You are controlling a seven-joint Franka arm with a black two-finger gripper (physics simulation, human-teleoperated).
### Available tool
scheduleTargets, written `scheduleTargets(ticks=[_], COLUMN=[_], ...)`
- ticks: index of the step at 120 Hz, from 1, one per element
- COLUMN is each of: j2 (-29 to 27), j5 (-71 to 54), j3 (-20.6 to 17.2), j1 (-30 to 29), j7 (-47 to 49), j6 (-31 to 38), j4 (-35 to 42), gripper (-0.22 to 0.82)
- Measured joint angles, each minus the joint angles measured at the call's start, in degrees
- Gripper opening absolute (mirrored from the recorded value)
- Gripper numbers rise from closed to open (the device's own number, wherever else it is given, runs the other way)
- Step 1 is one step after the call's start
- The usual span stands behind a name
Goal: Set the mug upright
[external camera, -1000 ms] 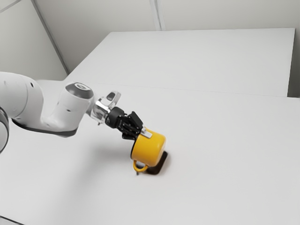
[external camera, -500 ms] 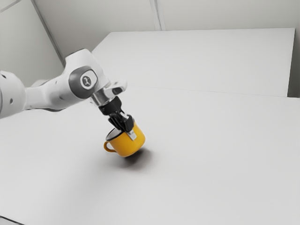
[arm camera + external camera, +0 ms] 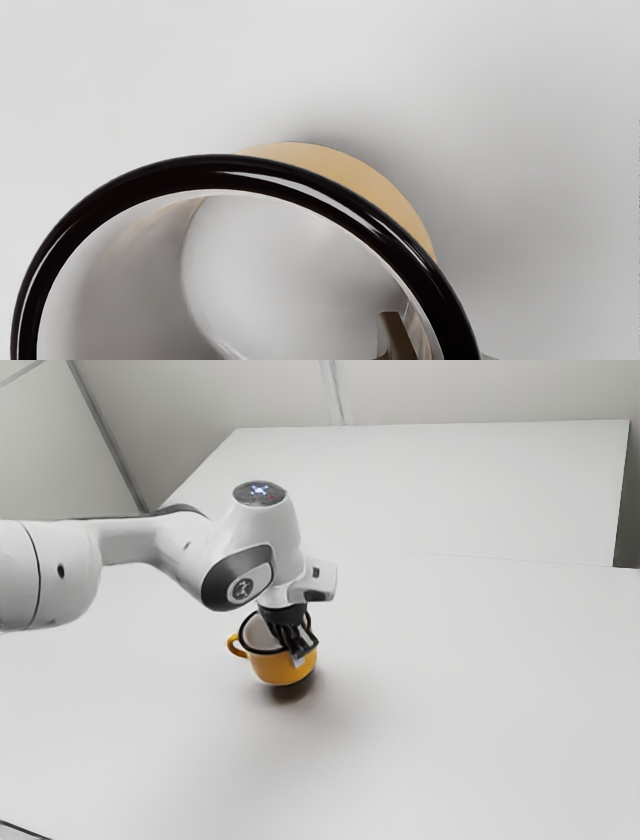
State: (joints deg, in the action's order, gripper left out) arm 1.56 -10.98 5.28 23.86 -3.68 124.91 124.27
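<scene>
Left to right in the exterior view, a looped handle [image 3: 235, 647] juts away from the fingers, the glossy, round yellow mug [image 3: 278, 669] tilts, its smooth black rim [image 3: 210, 172] straddled and wall pinched by the gripper [image 3: 293, 649], and matte white table [image 3: 470, 680] spreads beyond them.

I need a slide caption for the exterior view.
Black gripper holding a yellow mug mouth up, handle toward the view's left, at a white table.

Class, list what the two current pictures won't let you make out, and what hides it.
Exterior view: the mug's underside, hidden by its body, so contact with the table can't be told.
Exterior view: the arm's base, cut off by the left edge.
Wrist view: part of the rim, cut off by the bottom edge.
</scene>
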Motion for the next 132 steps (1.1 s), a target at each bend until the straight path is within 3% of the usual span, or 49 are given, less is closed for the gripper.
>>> scheduleTargets(ticks=[12,35,57,78,91,109,132], j2=[1.1,3.1,4.7,4.5,2.5,-1.2,0.4], j5=[-1.0,-1.7,-1.8,-0.6,0.0,0.7,7.2], j3=[0.0,0.0,0.0,0.0,0.0,0.3,1.0], j1=[-0.6,-8.1,-6.0,-6.7,-6.9,-6.7,-6.8], j7=[3.0,7.6,10.9,12.2,12.7,13.2,10.1], j6=[1.6,3.2,4.1,5.0,5.3,4.8,-4.8], j4=[0.0,0.1,0.0,-0.1,-0.2,-2.0,-16.6], gripper=[-0.16,-0.16,-0.15,0.21,0.36,0.48,0.54])
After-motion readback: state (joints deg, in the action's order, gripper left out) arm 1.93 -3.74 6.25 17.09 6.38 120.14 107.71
